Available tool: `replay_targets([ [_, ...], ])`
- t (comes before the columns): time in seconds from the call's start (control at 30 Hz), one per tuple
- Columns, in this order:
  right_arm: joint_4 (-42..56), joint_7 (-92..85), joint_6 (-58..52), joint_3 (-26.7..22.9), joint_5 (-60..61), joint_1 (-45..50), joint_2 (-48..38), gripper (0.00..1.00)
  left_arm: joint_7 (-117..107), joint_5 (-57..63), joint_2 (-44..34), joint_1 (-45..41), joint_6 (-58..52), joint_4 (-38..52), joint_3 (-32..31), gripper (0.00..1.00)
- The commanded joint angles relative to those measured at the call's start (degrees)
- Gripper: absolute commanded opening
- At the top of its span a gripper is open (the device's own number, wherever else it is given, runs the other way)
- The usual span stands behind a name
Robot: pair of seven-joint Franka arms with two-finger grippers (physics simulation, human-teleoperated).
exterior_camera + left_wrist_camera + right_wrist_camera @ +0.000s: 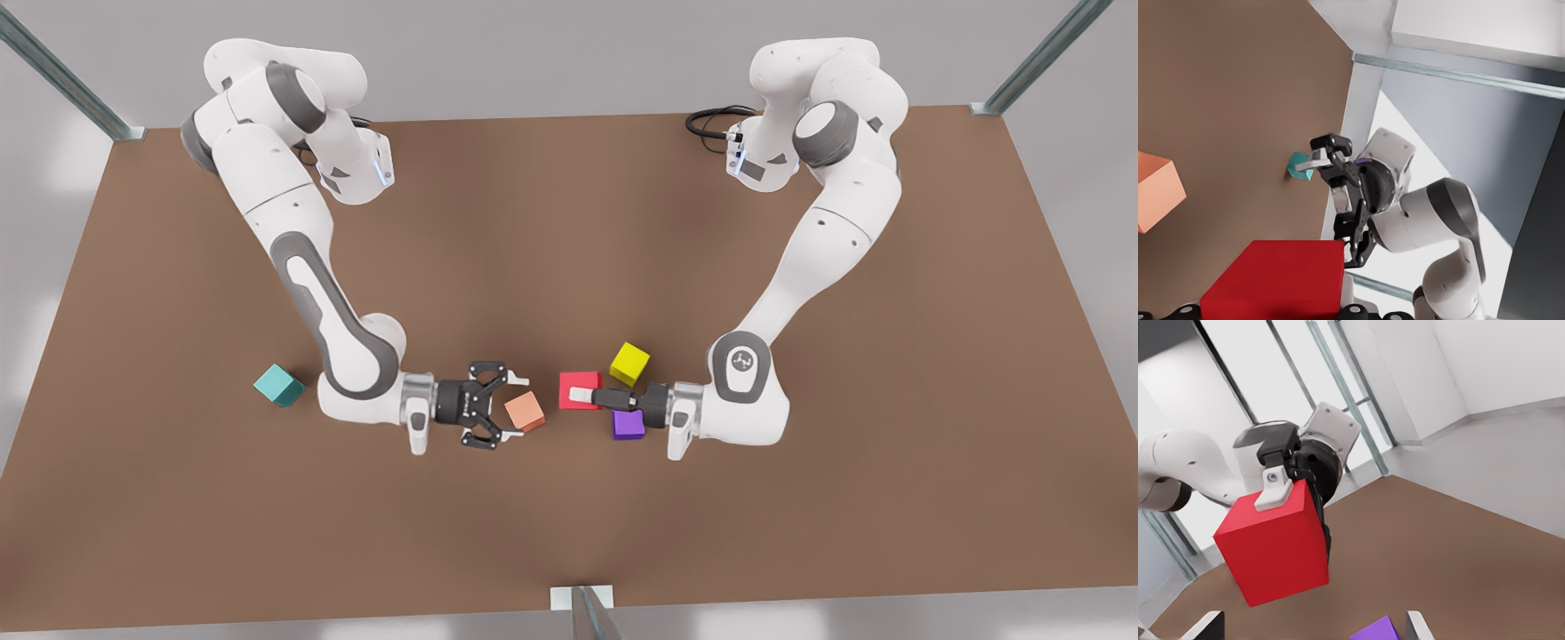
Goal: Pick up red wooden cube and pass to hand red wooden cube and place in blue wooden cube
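1. Two grippers faced each other across a small gap, and the blue wooden cube point(279, 385) lay at the front view's far left.
2. Nearer to that cube, the right gripper point(517, 407) stood wide open and empty, and it pointed toward the red wooden cube point(573, 380).
3. At the front view's right, the left gripper point(582, 394) was clamped on the red cube and offered it sideways.

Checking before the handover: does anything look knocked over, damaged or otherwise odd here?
Nothing stands out. The left gripper is shut on the red cube, facing the open right gripper. The orange cube, yellow cube, purple cube and teal cube sit whole on the table, merely turned at different angles.
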Motion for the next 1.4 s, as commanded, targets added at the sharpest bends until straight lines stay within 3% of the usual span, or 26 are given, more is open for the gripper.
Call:
replay_targets([
  [0.0,-0.6,-38.7,3.5,0.7,2.5,-0.2,-0.1,1.0,1.6,-0.5,-0.1,0.0,0.6,0.0,0.0,0.66],
  [0.4,-0.1,-39.3,2.2,4.2,5.4,-0.6,0.0,1.0,1.6,-0.4,1.0,-1.4,1.3,3.2,0.1,0.66],
  [1.37,3.5,-38.5,5.2,5.0,8.7,2.9,3.3,1.0,0.9,-0.3,0.9,-3.8,5.0,4.2,0.1,0.66],
])
